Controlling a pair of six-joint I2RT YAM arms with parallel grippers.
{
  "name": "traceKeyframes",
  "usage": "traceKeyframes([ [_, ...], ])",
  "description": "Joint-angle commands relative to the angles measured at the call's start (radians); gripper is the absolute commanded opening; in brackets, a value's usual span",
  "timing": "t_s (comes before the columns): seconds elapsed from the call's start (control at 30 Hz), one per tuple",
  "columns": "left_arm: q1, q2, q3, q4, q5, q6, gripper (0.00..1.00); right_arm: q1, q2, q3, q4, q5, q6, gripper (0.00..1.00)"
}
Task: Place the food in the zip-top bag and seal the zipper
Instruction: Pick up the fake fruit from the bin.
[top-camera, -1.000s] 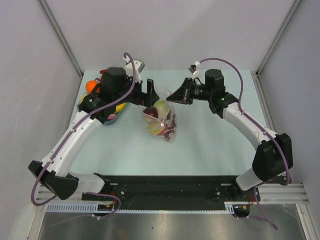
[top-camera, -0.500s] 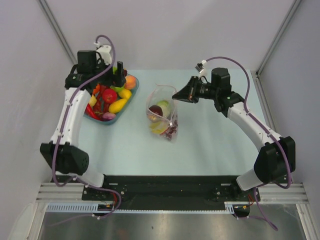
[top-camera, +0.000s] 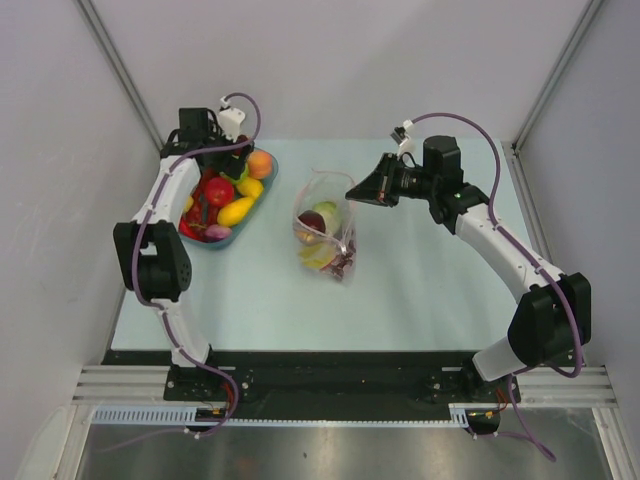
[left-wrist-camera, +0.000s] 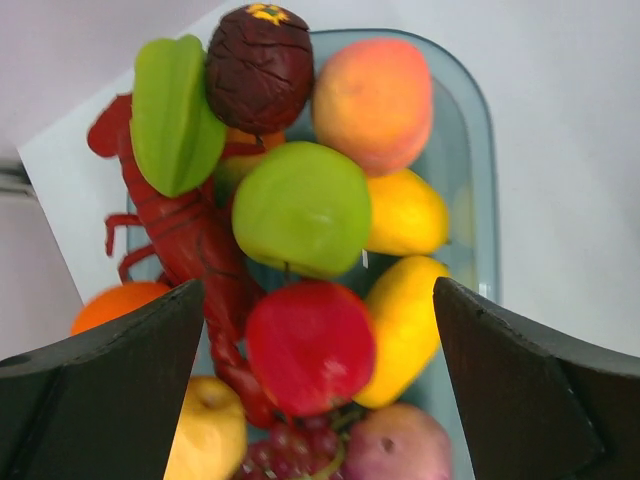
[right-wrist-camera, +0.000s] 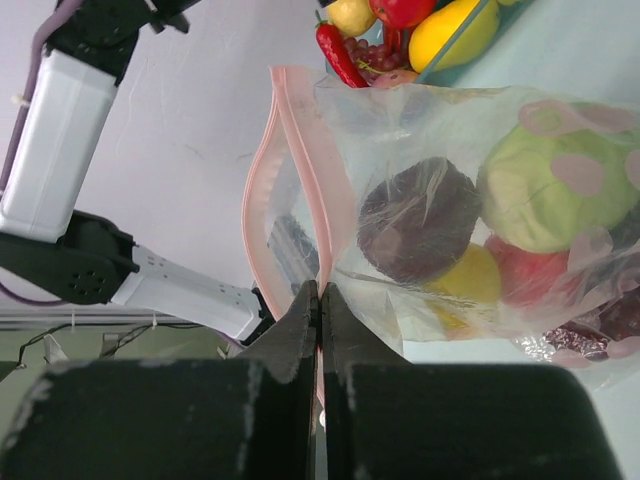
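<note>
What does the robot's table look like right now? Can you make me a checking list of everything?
Surface: pale blue table, no spills seen.
Job's things: zip-top bag mid-table with dark, green, yellow and red food inside; zipper apart, unsealed; more food waits in the dish.
Clutter: blue-rimmed dish; nothing else seen.
Grippers: left fingers wide open above the dish, holding nothing; right fingers shut on the bag's mouth edge.
Cables: purple cables run along both arms, away from the bag.
Surroundings: plain pale walls; metal rail at the near edge.
</note>
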Motion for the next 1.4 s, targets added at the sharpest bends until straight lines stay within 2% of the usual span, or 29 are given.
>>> traceKeyframes([
  [0.0,0.023,0.057,0.061,0.101,0.123,0.111,1.0,-0.01,-0.005,0.041,0.014,-0.007,-0.018,0.0],
  [0.17,0.023,0.134,0.084,0.1,0.195,0.138,1.0,-0.011,0.001,0.042,0.023,-0.01,-0.01,0.0],
  [0.37,0.054,0.208,0.118,0.129,0.181,0.118,0.99,-0.014,0.004,0.041,0.023,-0.016,-0.012,0.0],
  [0.63,0.065,0.222,0.107,0.127,0.183,0.16,0.96,-0.018,0.001,0.042,0.017,-0.013,-0.018,0.0],
  [0.77,0.069,0.199,0.106,0.091,0.213,0.18,0.87,-0.018,0.006,0.041,0.023,-0.013,-0.021,0.0],
  [0.87,0.08,0.151,0.1,0.061,0.256,0.183,0.81,-0.02,0.006,0.041,0.017,-0.005,-0.028,0.0],
  [0.93,0.092,0.101,0.081,0.058,0.291,0.178,0.71,-0.018,0.007,0.041,0.017,-0.002,-0.035,0.0],
  [0.97,0.092,0.085,0.078,0.049,0.298,0.174,0.63,-0.02,0.007,0.041,0.017,-0.002,-0.036,0.0],
  [1.0,0.097,0.073,0.077,0.04,0.305,0.172,0.59,-0.02,0.009,0.041,0.018,-0.002,-0.036,0.0],
  [1.23,0.1,-0.109,0.057,-0.002,0.4,0.115,0.52,-0.012,0.01,0.041,0.023,-0.007,-0.035,0.0],
  [1.27,0.102,-0.134,0.057,-0.014,0.476,0.097,0.52,-0.011,0.012,0.041,0.021,-0.008,-0.033,0.0],
  [1.37,0.063,-0.244,0.055,-0.014,0.575,0.005,0.51,-0.004,0.012,0.041,0.029,-0.011,-0.028,0.0],
])
